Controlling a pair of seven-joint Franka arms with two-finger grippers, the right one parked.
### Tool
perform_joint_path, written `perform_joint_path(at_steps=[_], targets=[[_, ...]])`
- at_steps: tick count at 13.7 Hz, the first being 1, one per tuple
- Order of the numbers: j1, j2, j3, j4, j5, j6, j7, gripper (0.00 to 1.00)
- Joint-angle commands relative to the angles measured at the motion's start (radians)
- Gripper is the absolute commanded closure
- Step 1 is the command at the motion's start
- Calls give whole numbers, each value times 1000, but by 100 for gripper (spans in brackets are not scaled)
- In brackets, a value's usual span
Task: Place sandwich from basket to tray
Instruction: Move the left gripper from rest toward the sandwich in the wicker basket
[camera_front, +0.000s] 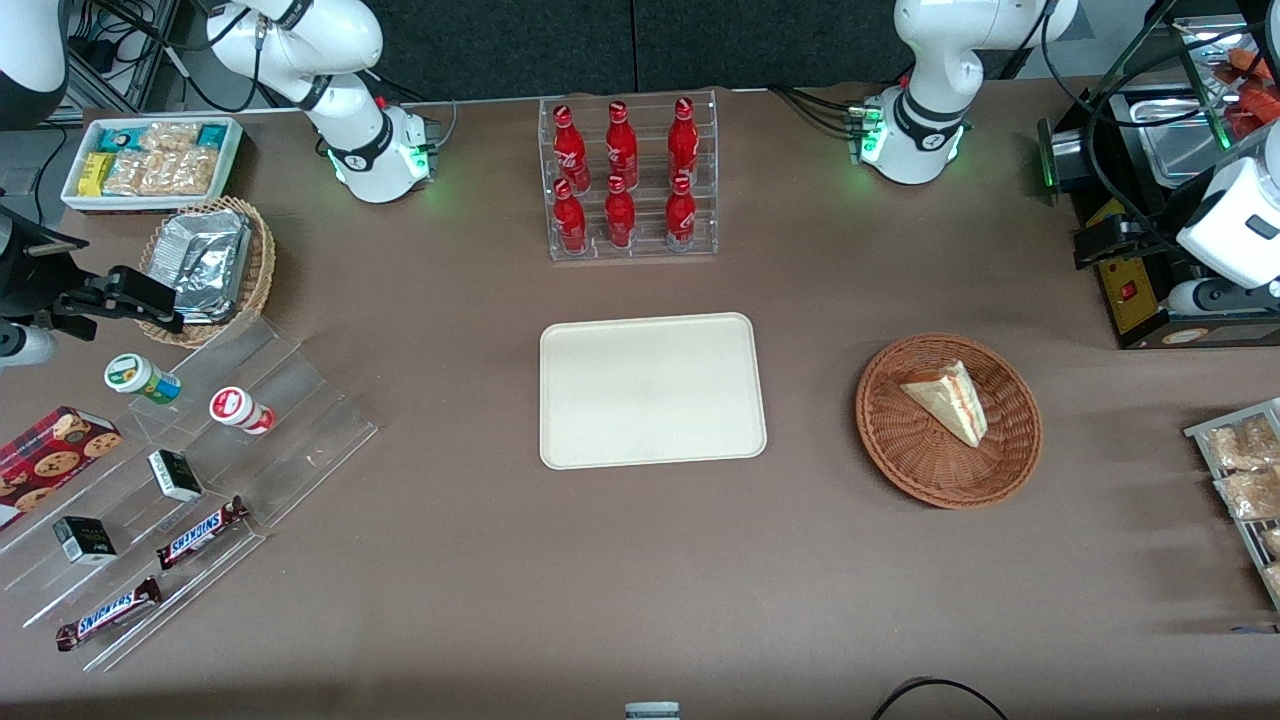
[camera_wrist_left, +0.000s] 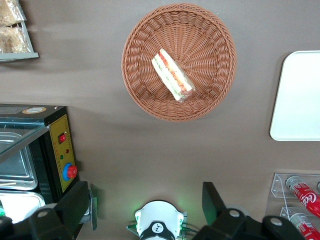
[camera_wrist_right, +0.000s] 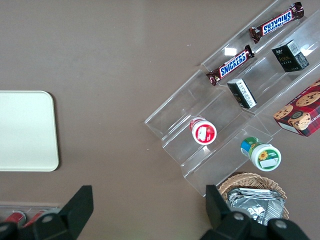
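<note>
1. Sandwich (camera_front: 948, 400) lies in the basket (camera_front: 905, 452), roughly centred, a little toward the rim farther from the front camera. Cut edge with red/green filling (camera_wrist_left: 173, 76) is clear in the left wrist view.
2. Basket sits on the brown table (camera_front: 600, 560), toward the working arm's end. Reddish-brown wicker, nothing else in it.
3. Tray (camera_front: 652, 390) is mid-table, flat, cream, nothing on it. It sits between the basket and the clear stepped display (camera_front: 200, 480), well apart from both.
4. Gripper (camera_wrist_left: 145, 210): left arm's, up high over the table, looking down on the basket and sandwich. Two dark fingers (camera_wrist_left: 212, 202) spread wide, nothing between them. Touching neither sandwich nor basket. In the front view the wrist sits at the working arm's end of the table, by the black appliance (camera_front: 1135, 270).
5. Rack of red bottles (camera_front: 625, 180) stands farther from the front camera than the tray, six bottles in two rows.
6. Toward the parked arm's end: tan wicker basket with foil packets (camera_front: 205, 265), white bin of snacks (camera_front: 150, 160), stepped display with two Snickers bars (camera_front: 200, 530), small dark boxes, two round tubs and a cookie box (camera_front: 50, 450).
7. Wire rack with bagged snacks (camera_front: 1240, 470) sits at the working arm's edge of the table, nearer the front camera than the appliance.
</note>
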Motion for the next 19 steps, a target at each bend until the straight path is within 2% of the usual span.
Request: perform_joint_path(at_steps=[1,5,8,19], targets=[[4,-1,0,14,0,-7,22,0],[1,31,-3,-27,34,42,14,0],[5,27,2,-146,31,173,-6,0],[-7,66,-5,-521,25,703,-441,0]])
